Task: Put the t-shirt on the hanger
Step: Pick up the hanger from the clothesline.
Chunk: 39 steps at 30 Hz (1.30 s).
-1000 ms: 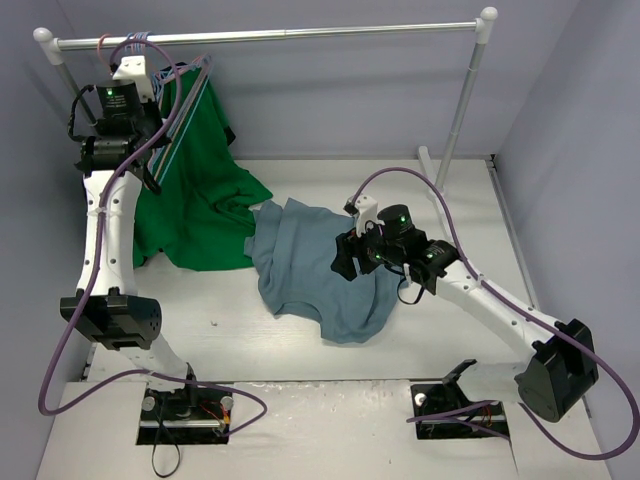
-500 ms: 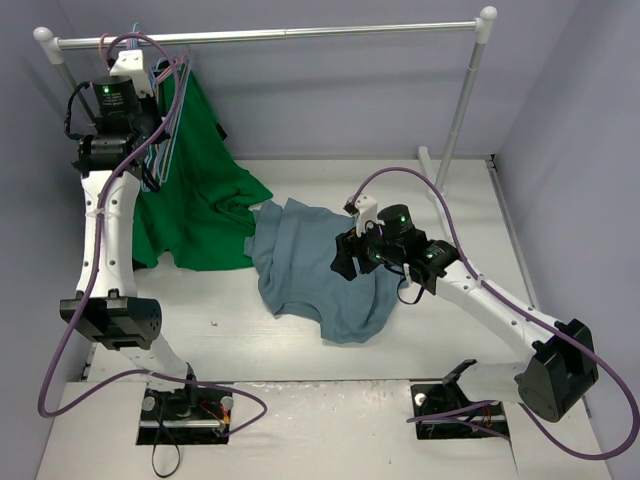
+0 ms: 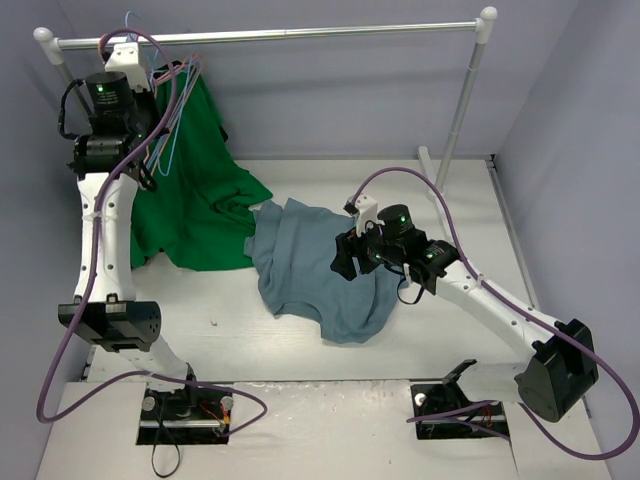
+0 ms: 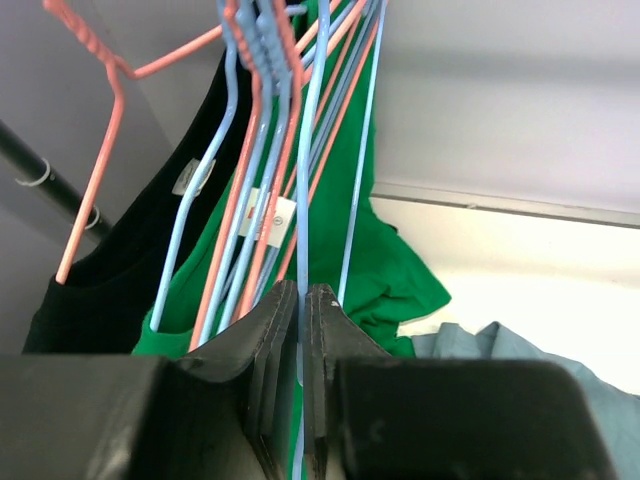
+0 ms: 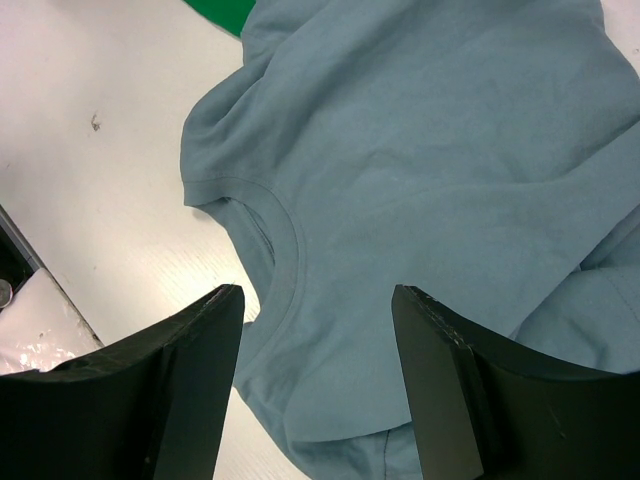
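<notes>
Your t-shirt: grey-blue, rumpled.
You have left jaws clenched on hanger; right jaws gaping above t-shirt, bare surface beside its collar.

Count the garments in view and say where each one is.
3. The green shirt hangs from the rail at left; the black garment hangs beside it, seen best in the left wrist view; the t-shirt lies crumpled on the table. Others may be hidden.

the t-shirt lies mid-table, the right pincer spread above its collar. left of it a second shirt drapes down from the rail behind, where the left pincer clamps the hanger among other hangers.
</notes>
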Motion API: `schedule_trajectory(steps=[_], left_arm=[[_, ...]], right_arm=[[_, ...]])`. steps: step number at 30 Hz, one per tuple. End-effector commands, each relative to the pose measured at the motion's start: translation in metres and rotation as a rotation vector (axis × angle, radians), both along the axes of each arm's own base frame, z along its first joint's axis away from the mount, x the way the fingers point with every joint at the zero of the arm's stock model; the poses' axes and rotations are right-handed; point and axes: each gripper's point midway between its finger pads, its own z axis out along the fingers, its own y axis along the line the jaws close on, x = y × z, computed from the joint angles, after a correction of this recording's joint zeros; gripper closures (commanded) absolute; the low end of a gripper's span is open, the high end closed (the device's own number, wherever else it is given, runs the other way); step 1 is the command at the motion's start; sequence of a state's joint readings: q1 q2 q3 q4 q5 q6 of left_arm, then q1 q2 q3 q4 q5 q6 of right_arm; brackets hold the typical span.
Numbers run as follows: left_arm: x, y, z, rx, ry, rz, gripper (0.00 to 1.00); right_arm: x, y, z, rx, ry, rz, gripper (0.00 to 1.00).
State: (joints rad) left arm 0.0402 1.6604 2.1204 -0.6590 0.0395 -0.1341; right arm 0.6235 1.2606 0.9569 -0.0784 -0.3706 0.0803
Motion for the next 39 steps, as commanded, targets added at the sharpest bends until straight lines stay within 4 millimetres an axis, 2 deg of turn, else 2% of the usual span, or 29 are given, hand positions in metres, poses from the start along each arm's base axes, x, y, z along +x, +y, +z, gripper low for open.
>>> schedule_trajectory(steps=[1,7,11,14,15,18,19,20,25,26,27,29,30,33,34,36,37,39], left_arm=[[-0.026,-0.011,0.079,-0.001,-0.233,-0.052,1.00],[-0.035,-0.010,0.082,0.009,-0.237,-0.044,1.00],[-0.043,-0.018,0.077,-0.006,-0.221,-0.078,1.00],[-0.050,-0.032,0.062,-0.014,-0.181,-0.126,1.00],[-0.052,-0.050,0.058,-0.012,-0.170,-0.173,1.00],[-0.063,-0.068,0.038,0.045,-0.111,-0.223,1.00],[-0.070,-0.082,0.036,0.069,-0.108,-0.262,1.00],[-0.072,-0.086,0.024,0.080,-0.079,-0.269,1.00],[-0.091,-0.105,0.007,0.080,-0.052,-0.332,1.00],[-0.095,-0.109,0.004,0.078,-0.048,-0.346,1.00],[-0.096,-0.113,-0.007,0.073,-0.024,-0.359,1.00],[-0.109,-0.125,-0.011,0.060,-0.025,-0.412,1.00],[-0.111,-0.130,-0.027,0.051,0.008,-0.430,1.00],[-0.131,-0.150,-0.043,0.042,0.028,-0.520,1.00],[-0.140,-0.154,-0.060,0.043,0.060,-0.543,1.00],[-0.156,-0.163,-0.073,0.042,0.080,-0.591,1.00],[-0.161,-0.164,-0.094,0.042,0.129,-0.599,1.00],[-0.171,-0.165,-0.112,0.034,0.175,-0.613,1.00]], right_arm=[[0.009,0.007,0.023,0.045,-0.069,-0.004,0.38],[0.010,0.009,0.023,0.045,-0.065,0.000,0.38],[0.010,0.009,0.024,0.048,-0.066,-0.003,0.38],[0.011,0.007,0.025,0.045,-0.070,-0.018,0.38],[0.011,0.006,0.025,0.044,-0.071,-0.023,0.38],[0.014,0.002,0.024,0.038,-0.074,-0.055,0.39],[0.015,0.001,0.024,0.037,-0.075,-0.063,0.39],[0.017,0.000,0.023,0.030,-0.077,-0.077,0.39],[0.025,-0.010,0.015,0.011,-0.050,-0.180,0.40],[0.025,-0.014,0.008,-0.004,-0.030,-0.206,0.40],[0.029,-0.019,0.001,-0.025,-0.016,-0.242,0.41],[0.028,-0.024,-0.011,-0.038,0.031,-0.292,0.41],[0.027,-0.030,-0.024,-0.058,0.062,-0.318,0.41],[0.021,-0.037,-0.052,-0.084,0.151,-0.376,0.42],[0.022,-0.040,-0.060,-0.093,0.175,-0.393,0.42],[0.020,-0.043,-0.078,-0.112,0.231,-0.421,0.43],[0.023,-0.044,-0.084,-0.115,0.248,-0.431,0.44],[0.027,-0.046,-0.098,-0.120,0.291,-0.440,0.49]])
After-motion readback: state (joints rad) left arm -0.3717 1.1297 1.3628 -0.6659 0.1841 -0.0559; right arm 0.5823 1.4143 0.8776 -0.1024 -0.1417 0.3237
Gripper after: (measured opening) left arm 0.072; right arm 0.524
